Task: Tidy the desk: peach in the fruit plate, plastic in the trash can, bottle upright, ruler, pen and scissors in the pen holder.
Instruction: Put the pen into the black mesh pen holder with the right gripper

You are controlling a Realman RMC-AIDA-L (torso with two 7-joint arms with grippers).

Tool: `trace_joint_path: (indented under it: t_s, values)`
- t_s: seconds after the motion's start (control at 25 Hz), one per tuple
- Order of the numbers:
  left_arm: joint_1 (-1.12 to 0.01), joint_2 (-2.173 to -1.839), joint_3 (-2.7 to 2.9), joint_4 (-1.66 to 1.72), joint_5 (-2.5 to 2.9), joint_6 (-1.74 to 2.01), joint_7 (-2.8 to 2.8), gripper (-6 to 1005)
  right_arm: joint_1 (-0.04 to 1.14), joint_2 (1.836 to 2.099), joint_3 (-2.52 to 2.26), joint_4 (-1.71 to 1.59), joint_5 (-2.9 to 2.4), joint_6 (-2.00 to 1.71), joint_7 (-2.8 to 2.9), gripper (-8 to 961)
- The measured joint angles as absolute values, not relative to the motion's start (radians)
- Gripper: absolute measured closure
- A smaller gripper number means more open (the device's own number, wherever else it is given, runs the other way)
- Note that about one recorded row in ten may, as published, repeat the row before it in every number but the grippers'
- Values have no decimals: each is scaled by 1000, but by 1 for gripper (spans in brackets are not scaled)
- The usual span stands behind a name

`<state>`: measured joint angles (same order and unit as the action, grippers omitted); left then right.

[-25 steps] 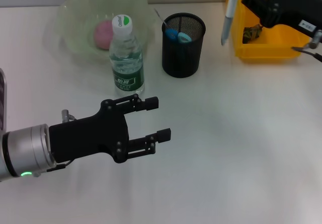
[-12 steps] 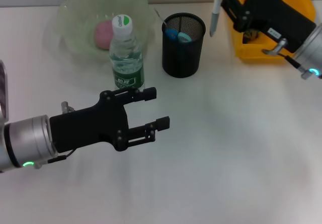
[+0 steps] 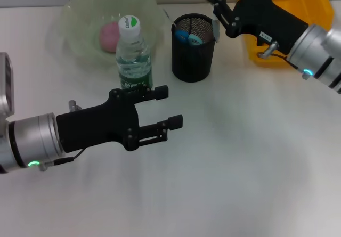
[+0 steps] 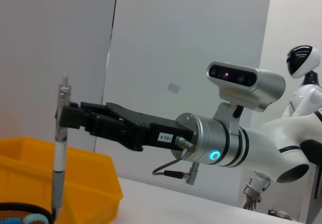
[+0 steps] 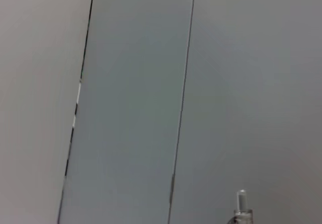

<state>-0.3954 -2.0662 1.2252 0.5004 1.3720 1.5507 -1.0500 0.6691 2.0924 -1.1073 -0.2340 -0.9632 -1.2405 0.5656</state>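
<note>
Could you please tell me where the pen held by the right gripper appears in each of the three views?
Head view: pen at the pen holder's right rim, under the right gripper.
Left wrist view: pen upright, tip at the holder rim.
Right wrist view: only its top end.
Shared landmark: the pen holder, in two views.

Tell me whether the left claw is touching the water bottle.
Cannot tell. In the head view the left claw is open, and its upper finger overlaps the base of the water bottle, so no gap or contact shows plainly.
</note>
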Motion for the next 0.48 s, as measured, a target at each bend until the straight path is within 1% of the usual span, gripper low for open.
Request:
trace_joint_path:
  t_s: [0.2, 0.48]
  values:
    - [-407, -2065, 1223, 500, 1369, 1534, -1082, 301, 709, 2092, -1108, -185, -958, -1225, 491, 767]
    - [-413, -2065, 1222, 504, 1368, 1513, -1104, 301, 731, 2092, -1107, -180, -952, -1241, 510, 768]
